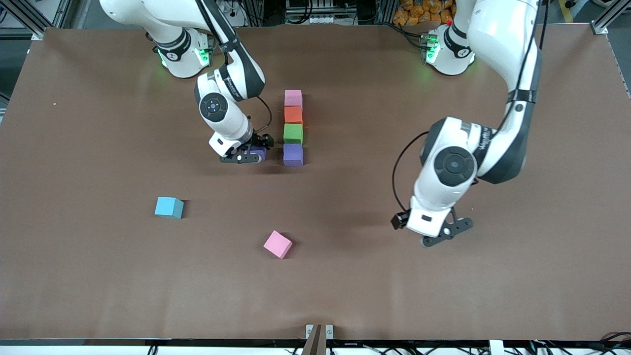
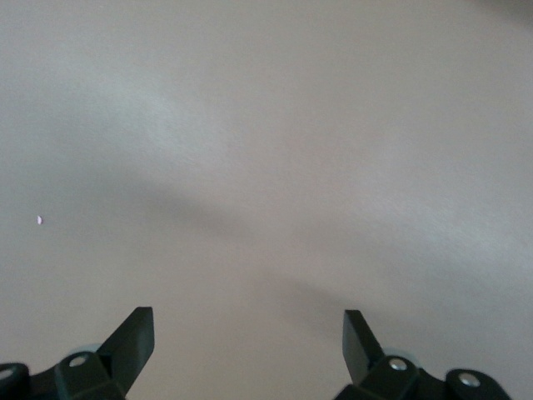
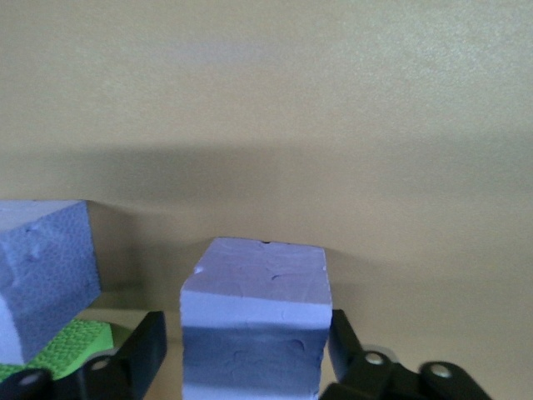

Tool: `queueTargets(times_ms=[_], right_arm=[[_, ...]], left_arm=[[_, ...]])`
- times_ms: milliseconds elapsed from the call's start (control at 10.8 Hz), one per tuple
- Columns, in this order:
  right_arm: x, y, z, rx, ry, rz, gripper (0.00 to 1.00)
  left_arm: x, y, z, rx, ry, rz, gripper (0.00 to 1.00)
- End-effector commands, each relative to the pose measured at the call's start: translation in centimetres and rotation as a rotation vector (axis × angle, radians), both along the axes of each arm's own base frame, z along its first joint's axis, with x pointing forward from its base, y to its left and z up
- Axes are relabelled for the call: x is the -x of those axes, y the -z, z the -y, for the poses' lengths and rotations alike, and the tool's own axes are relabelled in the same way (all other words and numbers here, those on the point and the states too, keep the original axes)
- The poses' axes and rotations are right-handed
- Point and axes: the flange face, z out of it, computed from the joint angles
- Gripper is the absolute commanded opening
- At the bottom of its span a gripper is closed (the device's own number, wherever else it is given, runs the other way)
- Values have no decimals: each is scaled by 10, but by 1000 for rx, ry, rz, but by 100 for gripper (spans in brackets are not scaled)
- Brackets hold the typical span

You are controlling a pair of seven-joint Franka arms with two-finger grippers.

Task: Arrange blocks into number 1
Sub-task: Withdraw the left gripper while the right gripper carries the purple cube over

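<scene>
Four blocks form a straight column mid-table: pink point(image 1: 293, 97) nearest the robots' bases, then orange point(image 1: 293, 115), green point(image 1: 293, 133) and purple point(image 1: 293, 154). A second purple block point(image 1: 258, 155) point(image 3: 254, 321) sits on the table beside the column's purple one point(image 3: 46, 267), toward the right arm's end. My right gripper point(image 1: 250, 157) point(image 3: 246, 325) is down around it, open, with a gap showing at one finger. The green block point(image 3: 71, 346) also shows in the right wrist view. My left gripper point(image 1: 446, 235) point(image 2: 248, 321) moves, open, over bare table, holding nothing.
A loose pink block point(image 1: 277, 244) lies nearer the front camera than the column. A blue block point(image 1: 168, 207) lies toward the right arm's end. The brown table top point(image 1: 443, 305) stretches around them.
</scene>
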Motion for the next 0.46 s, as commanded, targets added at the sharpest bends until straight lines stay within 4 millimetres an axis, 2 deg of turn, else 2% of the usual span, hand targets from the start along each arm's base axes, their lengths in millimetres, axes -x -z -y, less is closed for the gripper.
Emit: queueTargets(times_ms=[0, 93, 278, 370], right_arm=[[1, 1, 2, -3, 14, -1, 62], [0, -1, 2, -5, 16, 1, 50], [-11, -21, 6, -34, 40, 31, 49], [-25, -37, 8, -54, 78, 59, 49]], left_arm=[[3, -1, -9, -4, 9, -15, 100], [3, -1, -8, -4, 9, -15, 100], [1, -1, -13, -4, 2, -15, 100], [1, -3, -14, -3, 4, -14, 100]])
